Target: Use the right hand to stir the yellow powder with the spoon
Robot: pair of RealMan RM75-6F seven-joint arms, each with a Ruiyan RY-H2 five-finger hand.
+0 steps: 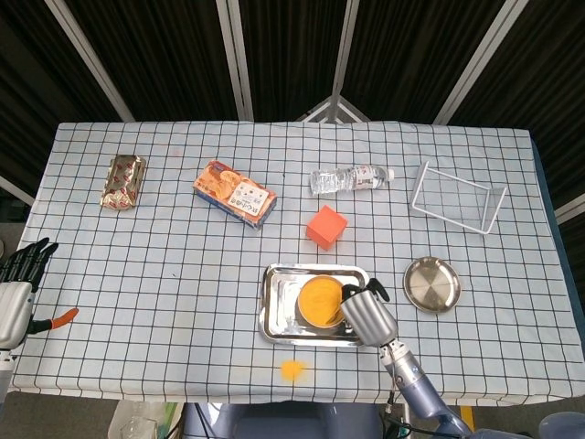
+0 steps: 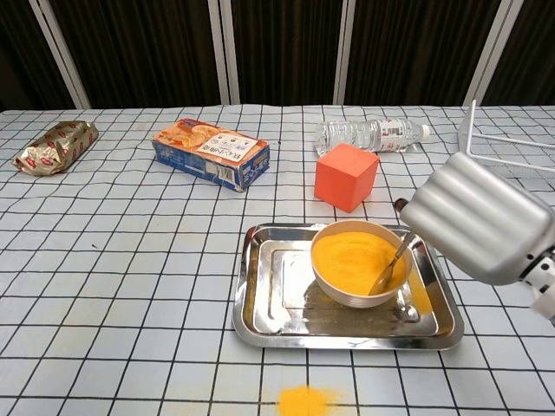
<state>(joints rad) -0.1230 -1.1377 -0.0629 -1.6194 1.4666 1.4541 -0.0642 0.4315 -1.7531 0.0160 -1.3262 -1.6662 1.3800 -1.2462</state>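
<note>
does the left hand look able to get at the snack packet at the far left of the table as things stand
Probably yes. The left hand sits open off the table's left edge, and nothing lies between it and the snack packet, only bare checked cloth.
</note>
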